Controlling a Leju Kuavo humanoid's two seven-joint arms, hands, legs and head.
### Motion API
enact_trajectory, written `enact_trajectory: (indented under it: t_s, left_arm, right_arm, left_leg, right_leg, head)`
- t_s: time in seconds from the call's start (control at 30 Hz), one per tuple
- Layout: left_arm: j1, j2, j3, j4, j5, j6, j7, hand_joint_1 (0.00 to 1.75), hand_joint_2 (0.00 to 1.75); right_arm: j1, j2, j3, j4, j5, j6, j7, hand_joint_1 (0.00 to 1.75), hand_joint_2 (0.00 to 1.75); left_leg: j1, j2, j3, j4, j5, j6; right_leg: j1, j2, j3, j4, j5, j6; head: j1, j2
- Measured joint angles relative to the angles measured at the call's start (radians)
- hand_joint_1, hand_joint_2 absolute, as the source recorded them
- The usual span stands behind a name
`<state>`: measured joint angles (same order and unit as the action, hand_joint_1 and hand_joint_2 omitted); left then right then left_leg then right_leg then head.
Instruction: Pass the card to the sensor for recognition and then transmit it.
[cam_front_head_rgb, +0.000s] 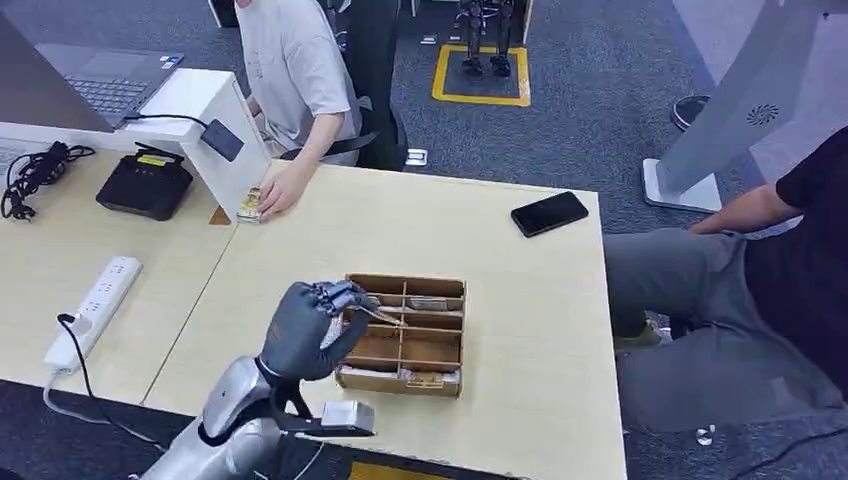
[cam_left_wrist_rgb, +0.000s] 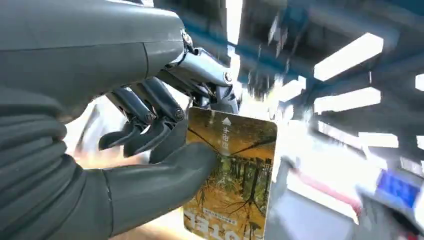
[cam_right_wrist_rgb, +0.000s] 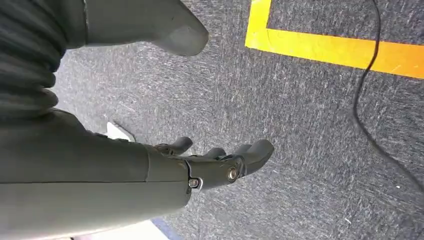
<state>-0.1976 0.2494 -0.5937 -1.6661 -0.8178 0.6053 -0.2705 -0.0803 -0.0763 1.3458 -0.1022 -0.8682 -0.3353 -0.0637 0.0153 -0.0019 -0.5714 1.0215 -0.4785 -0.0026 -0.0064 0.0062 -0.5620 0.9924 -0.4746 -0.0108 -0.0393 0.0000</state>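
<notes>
My left hand (cam_front_head_rgb: 308, 328) hovers over the left side of a wooden compartment box (cam_front_head_rgb: 432, 352) and pinches a thin card (cam_front_head_rgb: 382, 315). In the left wrist view the card (cam_left_wrist_rgb: 231, 175) shows a yellow forest picture, held between the thumb and the fingers of the left hand (cam_left_wrist_rgb: 150, 130). A black box (cam_front_head_rgb: 145, 185) stands on the left desk, far from the card. My right hand (cam_right_wrist_rgb: 210, 165) hangs over grey carpet, fingers apart, holding nothing.
A person in a pale shirt sits behind the table with a hand (cam_front_head_rgb: 283, 188) on a card stack (cam_front_head_rgb: 250, 205). A black phone (cam_front_head_rgb: 549, 213) lies at the far right. A power strip (cam_front_head_rgb: 95, 305) and a laptop (cam_front_head_rgb: 105, 90) are on the left. Another person (cam_front_head_rgb: 740, 290) sits at the right.
</notes>
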Motion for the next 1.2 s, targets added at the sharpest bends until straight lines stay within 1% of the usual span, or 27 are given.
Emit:
enact_trajectory:
  t_s: [0.1,0.2,0.27,0.37,0.47,0.57,0.67,0.83,0.9,0.93,0.97,1.0,1.03,1.07,1.2]
  left_arm:
    - [-0.067,0.047,0.077,-0.077,-0.028,0.011,0.033,1.75,1.75]
    - [-0.088,0.077,0.132,-0.119,-0.031,0.011,0.043,1.75,1.75]
    - [-0.088,0.085,0.154,-0.139,-0.079,0.033,0.053,1.75,1.75]
    - [-0.088,0.086,0.192,-0.156,-0.227,0.079,0.091,1.75,1.75]
    - [-0.088,0.085,0.226,-0.166,-0.28,0.084,0.114,1.75,1.75]
    - [-0.087,0.083,0.244,-0.168,-0.323,0.086,0.124,1.75,1.75]
    - [-0.087,0.064,0.271,-0.168,-0.391,0.086,0.127,1.75,1.75]
    - [-0.087,0.047,0.292,-0.168,-0.41,0.086,0.128,1.75,1.75]
    - [-0.088,0.036,0.304,-0.168,-0.443,0.086,0.133,1.75,1.75]
    - [-0.088,0.023,0.31,-0.168,-0.456,0.086,0.133,1.75,1.75]
    - [-0.089,0.003,0.32,-0.168,-0.473,0.086,0.128,1.69,1.75]
    - [-0.092,-0.021,0.333,-0.165,-0.497,0.086,0.112,1.75,1.75]
    - [-0.097,-0.039,0.348,-0.159,-0.519,0.086,0.1,1.75,1.75]
    - [-0.103,-0.067,0.365,-0.146,-0.533,0.086,0.097,1.75,1.75]
    - [-0.145,-0.132,0.414,-0.056,-0.571,0.086,0.084,1.75,1.75]
  right_arm:
    - [0.0,0.0,0.001,0.0,-0.011,-0.002,-0.001,0.0,1.75]
    - [0.001,0.0,0.001,0.0,-0.014,-0.003,-0.001,0.0,1.75]
    - [0.001,0.0,0.002,0.0,-0.014,-0.003,0.002,0.0,1.75]
    - [0.002,0.0,0.004,0.0,-0.014,-0.003,0.015,0.0,1.75]
    - [0.003,0.0,0.004,0.0,-0.019,-0.006,0.014,0.0,1.75]
    - [0.003,0.0,0.004,0.0,-0.021,-0.013,0.009,0.0,1.75]
    - [0.003,0.0,0.006,0.0,-0.021,-0.013,0.007,0.0,1.75]
    - [0.002,0.0,0.011,-0.002,-0.022,-0.014,0.007,0.0,1.75]
    - [0.002,0.0,0.014,-0.003,-0.02,-0.014,0.008,0.0,1.75]
    - [0.001,0.0,0.018,-0.003,-0.016,-0.014,0.012,0.0,1.75]
    - [0.001,0.0,0.023,-0.003,-0.011,-0.013,0.014,0.0,1.75]
    - [0.0,0.0,0.026,-0.004,-0.01,-0.013,0.014,0.0,1.75]
    - [-0.001,0.0,0.029,-0.004,-0.007,-0.013,0.014,0.0,1.75]
    - [-0.004,0.0,0.033,-0.006,-0.006,-0.013,0.014,0.0,1.75]
    - [-0.008,0.001,0.051,-0.011,-0.021,-0.012,0.011,0.0,1.75]
  left_leg:
    - [0.0,0.0,0.001,0.0,0.001,-0.002]
    - [0.0,0.0,0.001,0.0,0.001,-0.002]
    - [0.0,0.0,0.001,0.0,0.001,-0.002]
    - [0.0,0.0,0.001,0.0,0.001,-0.002]
    - [0.0,0.0,0.0,0.0,0.001,-0.002]
    - [-0.001,0.0,0.0,0.0,0.001,-0.002]
    - [-0.001,0.0,0.001,0.0,0.001,-0.002]
    - [0.0,0.0,0.001,0.0,0.001,-0.002]
    - [0.0,0.0,0.001,0.0,0.001,-0.002]
    - [-0.001,0.0,0.001,0.0,0.001,-0.002]
    - [-0.001,0.0,0.001,0.0,0.001,-0.002]
    - [-0.001,0.0,0.0,0.0,0.001,-0.002]
    - [-0.001,0.0,0.0,0.0,0.001,-0.002]
    - [-0.001,0.0,0.0,0.0,0.001,-0.002]
    - [-0.001,0.0,0.0,0.0,0.002,-0.001]
  right_leg:
    - [0.0,0.0,0.0,0.001,0.0,-0.001]
    - [0.0,0.0,0.0,0.001,0.0,-0.001]
    - [0.0,0.0,0.0,0.001,0.0,-0.001]
    - [0.0,0.0,0.0,0.001,0.0,-0.001]
    - [0.0,0.0,0.0,0.001,0.0,-0.001]
    - [0.0,0.0,0.0,0.001,0.0,-0.001]
    - [0.0,0.0,0.0,0.001,0.001,0.0]
    - [0.0,0.0,0.0,0.001,0.001,0.0]
    - [0.0,0.0,-0.001,0.001,0.001,0.0]
    - [0.0,0.0,-0.001,0.001,0.001,0.0]
    - [0.0,0.0,-0.001,0.001,0.001,0.0]
    - [0.0,0.0,-0.001,0.001,0.001,0.0]
    - [0.0,0.0,-0.001,0.001,0.001,0.0]
    - [0.0,0.0,-0.001,0.001,0.001,0.0]
    - [0.0,0.0,-0.001,0.001,0.001,0.0]
  head:
    - [0.001,0.0]
    - [0.0,0.0]
    - [0.0,0.0]
    - [0.001,0.0]
    - [0.001,0.0]
    - [0.0,0.0]
    - [0.001,0.0]
    - [0.001,0.0]
    - [0.0,0.0]
    - [0.0,0.0]
    - [0.0,0.0]
    - [0.0,0.0]
    - [0.001,0.0]
    - [0.001,0.0]
    - [0.001,0.0]
